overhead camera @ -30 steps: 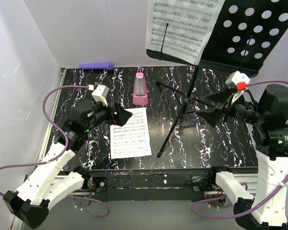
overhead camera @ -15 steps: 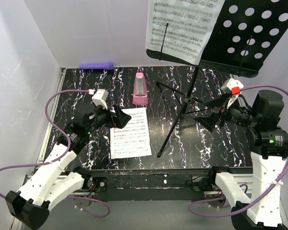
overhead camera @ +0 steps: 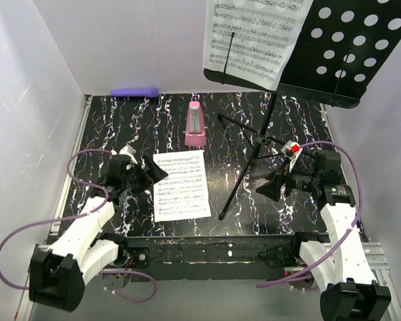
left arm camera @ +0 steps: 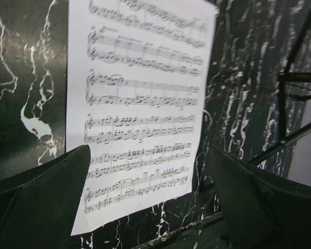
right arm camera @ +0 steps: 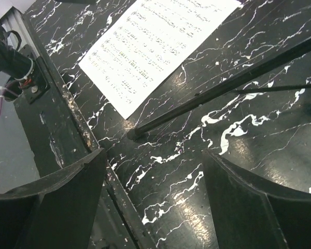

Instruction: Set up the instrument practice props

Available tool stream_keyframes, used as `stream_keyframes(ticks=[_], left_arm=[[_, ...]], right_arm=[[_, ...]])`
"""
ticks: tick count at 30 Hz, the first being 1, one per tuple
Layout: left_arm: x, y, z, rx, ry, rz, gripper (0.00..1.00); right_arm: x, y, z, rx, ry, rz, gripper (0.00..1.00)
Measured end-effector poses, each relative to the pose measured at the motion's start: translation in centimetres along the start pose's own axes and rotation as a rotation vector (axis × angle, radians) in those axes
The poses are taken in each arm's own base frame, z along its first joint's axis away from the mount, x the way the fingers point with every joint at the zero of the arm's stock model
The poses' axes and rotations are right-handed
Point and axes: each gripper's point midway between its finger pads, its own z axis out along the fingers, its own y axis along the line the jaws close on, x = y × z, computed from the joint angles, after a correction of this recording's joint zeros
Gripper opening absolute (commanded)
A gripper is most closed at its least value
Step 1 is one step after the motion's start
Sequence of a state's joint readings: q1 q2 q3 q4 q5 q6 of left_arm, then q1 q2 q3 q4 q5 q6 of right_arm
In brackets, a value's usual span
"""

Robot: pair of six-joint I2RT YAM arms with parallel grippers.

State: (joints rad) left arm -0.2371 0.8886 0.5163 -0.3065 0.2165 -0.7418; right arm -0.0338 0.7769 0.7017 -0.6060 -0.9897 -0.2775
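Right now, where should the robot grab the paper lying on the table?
Grab the sheet by its left long edge, coming in low from the left with the left end effector, which is open right beside it. The sheet lies flat on the table, so there is nothing to pinch from above. A finger would probably have to slip under that edge.
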Motion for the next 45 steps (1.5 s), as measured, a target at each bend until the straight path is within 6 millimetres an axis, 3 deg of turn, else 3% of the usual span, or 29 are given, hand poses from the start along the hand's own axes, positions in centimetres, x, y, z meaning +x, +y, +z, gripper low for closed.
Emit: stream_keyframes(ticks=[5,9,17,26,34,38,42,45], left_arm=[[2.5,3.1,2.2,-0.168,0.156,-0.089,0.98],[4.7,5.5,2.8,-0.278,0.254,-0.134,0.98],[5.1,6.0,3.2,-0.295,0.265,-0.144,0.98],[4.6,5.1,4.4,-0.239,0.252,-0.161,0.98],[4.6,4.8,4.5,-0.209,0.236,-0.164,0.98],[4.7,4.7,4.5,-0.179,0.224,-0.16,0.98],[4.8,4.3,4.6,-0.148,0.221,-0.157,0.98],[4.9,4.1,4.7,-0.124,0.224,-0.156,0.98]], right_arm=[[-0.4,-0.5,0.4,-0.011,-0.032,-0.073,0.84],[-0.5,-0.5,0.5,-0.028,-0.047,-0.114,0.84],[-0.6,0.0,0.6,-0.063,-0.057,-0.133,0.85],[0.0,0.9,1.3,-0.135,-0.031,-0.133,0.82],[4.1,5.5,5.4,-0.347,0.252,-0.238,0.79],[5.1,7.5,7.9,-0.416,0.398,-0.348,0.72],[5.0,8.0,10.9,-0.4,0.479,-0.388,0.63],[4.8,6.9,13.8,-0.339,0.536,-0.354,0.62]])
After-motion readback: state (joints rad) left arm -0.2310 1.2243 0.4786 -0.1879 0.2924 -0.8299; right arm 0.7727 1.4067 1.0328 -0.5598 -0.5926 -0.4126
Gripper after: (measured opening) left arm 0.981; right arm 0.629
